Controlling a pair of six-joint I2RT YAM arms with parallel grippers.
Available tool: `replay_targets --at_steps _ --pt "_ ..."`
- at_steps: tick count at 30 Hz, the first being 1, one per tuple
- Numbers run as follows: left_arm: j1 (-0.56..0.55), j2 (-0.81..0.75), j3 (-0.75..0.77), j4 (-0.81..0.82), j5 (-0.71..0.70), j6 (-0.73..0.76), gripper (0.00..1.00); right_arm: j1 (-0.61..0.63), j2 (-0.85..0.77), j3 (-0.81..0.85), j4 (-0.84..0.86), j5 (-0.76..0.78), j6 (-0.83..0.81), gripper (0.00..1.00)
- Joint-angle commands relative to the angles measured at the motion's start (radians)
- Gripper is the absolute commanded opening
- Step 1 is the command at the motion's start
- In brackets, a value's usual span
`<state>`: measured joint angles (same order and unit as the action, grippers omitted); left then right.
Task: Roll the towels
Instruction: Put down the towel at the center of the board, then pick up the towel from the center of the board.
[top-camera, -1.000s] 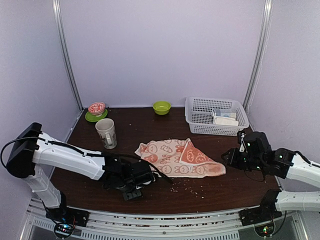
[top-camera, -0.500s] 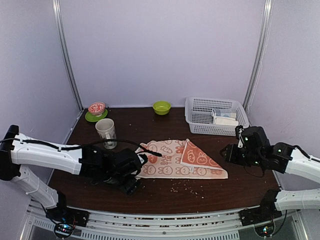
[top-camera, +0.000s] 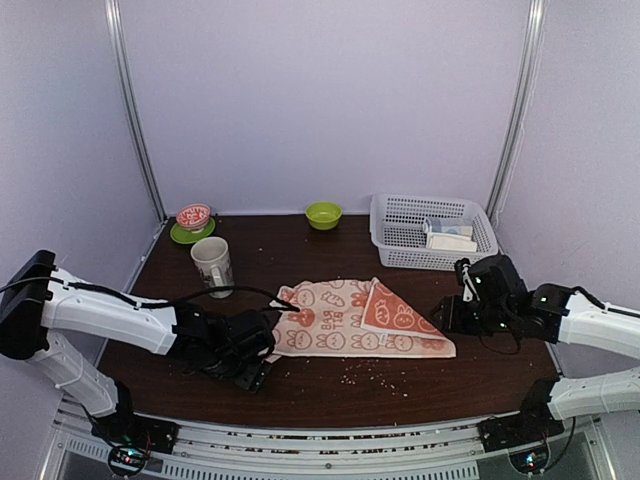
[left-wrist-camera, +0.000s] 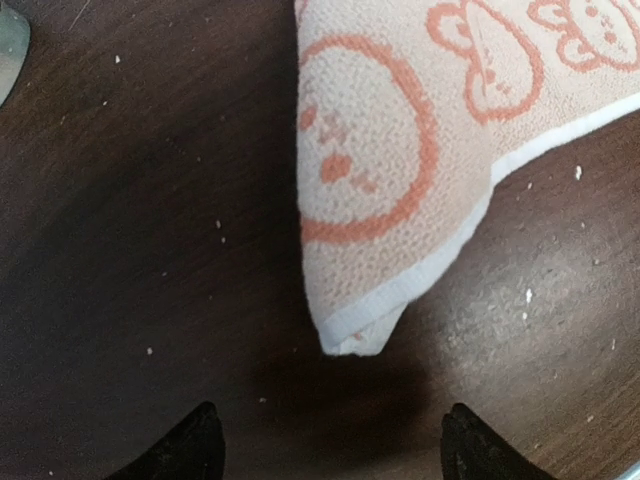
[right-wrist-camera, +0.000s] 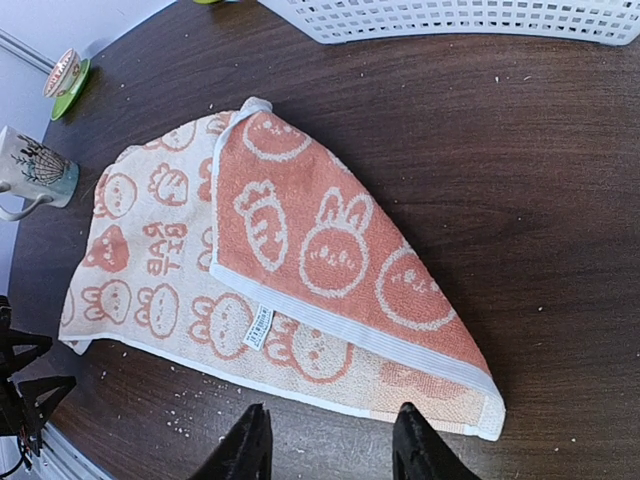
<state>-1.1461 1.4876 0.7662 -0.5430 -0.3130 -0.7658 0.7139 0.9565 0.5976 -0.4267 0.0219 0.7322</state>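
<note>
the rabbit towel lies partly folded mid-frame on the surface. i hold both released: left tool just below its corner, right tool at its lower edge, likely ready to pinch.

A dark table carries a towel; behind the towel stand a mug, saucer, bowl and basket.

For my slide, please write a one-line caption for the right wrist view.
Right gripper, open, just short of the rabbit-print towel, one corner folded over, on the dark table.
</note>
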Motion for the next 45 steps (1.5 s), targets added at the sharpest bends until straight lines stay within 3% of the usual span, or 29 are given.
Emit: replay_targets --at_steps 1,11,21,29,33,45 --pt "0.038 0.038 -0.017 0.149 0.027 -0.025 0.74 0.007 -0.008 0.004 0.023 -0.004 -0.009 0.41" --pt "0.087 0.100 -0.032 0.259 0.093 -0.013 0.52 0.007 -0.051 0.003 -0.007 0.019 -0.012 0.38" --pt "0.094 0.089 -0.038 0.275 0.076 -0.006 0.00 0.007 -0.045 -0.015 -0.042 0.019 -0.023 0.37" --pt "0.093 -0.051 0.036 0.077 -0.039 0.051 0.00 0.004 0.031 -0.046 -0.112 0.056 0.064 0.49" --pt "0.092 -0.067 0.074 0.007 -0.066 0.085 0.00 0.003 0.076 -0.091 -0.110 0.046 0.135 0.48" --pt "0.091 -0.049 0.085 0.033 -0.062 0.120 0.00 -0.005 0.152 -0.163 -0.036 0.011 0.235 0.43"
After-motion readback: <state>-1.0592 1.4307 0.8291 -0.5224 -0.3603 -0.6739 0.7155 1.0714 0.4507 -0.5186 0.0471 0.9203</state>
